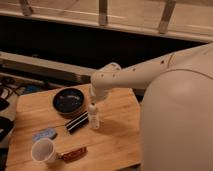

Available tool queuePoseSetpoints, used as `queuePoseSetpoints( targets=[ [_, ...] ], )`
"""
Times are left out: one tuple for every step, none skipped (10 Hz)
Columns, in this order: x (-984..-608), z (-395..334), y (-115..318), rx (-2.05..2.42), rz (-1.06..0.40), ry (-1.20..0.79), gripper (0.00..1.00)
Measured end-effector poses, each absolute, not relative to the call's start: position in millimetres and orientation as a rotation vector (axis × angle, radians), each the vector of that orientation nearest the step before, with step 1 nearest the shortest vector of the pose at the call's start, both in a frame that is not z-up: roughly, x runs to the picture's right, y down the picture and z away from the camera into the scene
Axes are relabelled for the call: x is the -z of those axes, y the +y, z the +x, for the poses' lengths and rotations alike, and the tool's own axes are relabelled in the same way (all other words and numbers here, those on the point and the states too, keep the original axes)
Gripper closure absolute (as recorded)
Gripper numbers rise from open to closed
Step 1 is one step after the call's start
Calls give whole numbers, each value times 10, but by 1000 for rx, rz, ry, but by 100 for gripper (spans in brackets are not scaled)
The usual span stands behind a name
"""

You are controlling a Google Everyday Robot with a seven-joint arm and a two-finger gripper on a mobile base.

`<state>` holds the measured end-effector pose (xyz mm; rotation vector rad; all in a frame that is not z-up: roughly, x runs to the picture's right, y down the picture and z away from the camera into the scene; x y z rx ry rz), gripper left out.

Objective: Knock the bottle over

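The bottle [94, 117] is small, slim and white, and stands upright near the middle of the wooden table [120, 137]. My gripper [93, 101] hangs from the white arm directly above the bottle's cap, at or just touching its top. The arm reaches in from the right. The wider white cup [43, 150] stands at the front left, apart from the bottle.
A dark bowl [68, 101] sits behind and left of the bottle. A black bar-shaped object [77, 122] lies just left of it. A blue packet [44, 134] and a brown snack bar [74, 155] lie near the cup. My white body fills the right side.
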<state>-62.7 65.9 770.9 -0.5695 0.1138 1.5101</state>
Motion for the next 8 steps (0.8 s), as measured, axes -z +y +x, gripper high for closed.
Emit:
queuePoseSetpoints(
  targets=[
    [-7704,-633,665,-1508,-570,113,86],
    [-7700,-622,665,-1509,-569,113,86],
    [-7693,-613,670,-1509,-569,113,86],
    [-7685,-607,677,-1508,-569,113,86],
    [-7676,-608,683,-1505,-568,113,86],
    [-7675,-606,688,-1504,-569,114,86],
    [-7663,-612,694,-1499,-572,114,86],
    [-7657,-617,701,-1497,-573,115,86]
  ],
)
